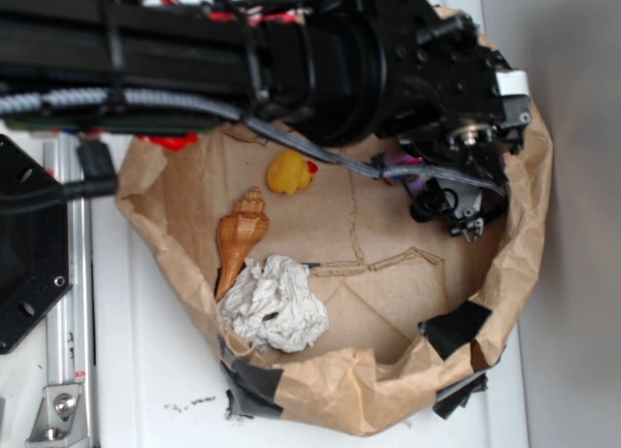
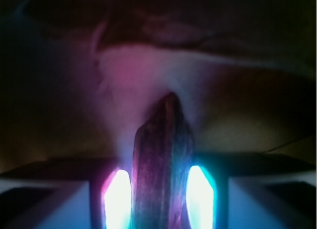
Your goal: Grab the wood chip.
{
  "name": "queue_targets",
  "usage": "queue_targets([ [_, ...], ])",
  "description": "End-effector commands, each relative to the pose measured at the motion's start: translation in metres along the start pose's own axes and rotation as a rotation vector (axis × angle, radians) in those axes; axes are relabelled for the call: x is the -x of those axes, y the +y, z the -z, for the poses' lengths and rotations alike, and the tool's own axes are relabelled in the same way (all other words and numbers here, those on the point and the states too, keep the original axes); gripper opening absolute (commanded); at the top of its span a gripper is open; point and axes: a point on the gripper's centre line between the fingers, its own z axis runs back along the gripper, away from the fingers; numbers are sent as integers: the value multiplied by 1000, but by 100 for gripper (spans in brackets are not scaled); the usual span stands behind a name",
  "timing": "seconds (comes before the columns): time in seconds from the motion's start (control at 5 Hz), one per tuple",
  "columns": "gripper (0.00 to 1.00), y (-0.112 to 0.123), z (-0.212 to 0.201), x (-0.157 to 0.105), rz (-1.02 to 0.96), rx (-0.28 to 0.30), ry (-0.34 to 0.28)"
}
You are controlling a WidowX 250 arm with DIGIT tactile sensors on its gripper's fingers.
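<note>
In the wrist view the dark brown wood chip [image 2: 162,159] stands lengthwise between the two glowing pads [image 2: 118,199], its tapered tip pointing away, and the pads close in on both of its sides. In the exterior view my gripper [image 1: 448,208] is at the right side of the brown paper nest [image 1: 388,283], close to its right wall; the chip itself is hidden there by the gripper and cables. The orange-tan seashell [image 1: 240,237] lies apart at the left.
A yellow rubber duck [image 1: 290,172] sits at the back. Crumpled white paper [image 1: 275,304] lies at the front left. The nest's raised paper walls have black tape [image 1: 454,329] patches. The arm spans the top of the exterior view.
</note>
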Motion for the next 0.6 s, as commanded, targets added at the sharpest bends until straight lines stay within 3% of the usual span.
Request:
queue_targets([
  [0.0,0,-3,-121,29,273,50,-34],
  [0.4,0,-14,-178,30,352,38,23],
])
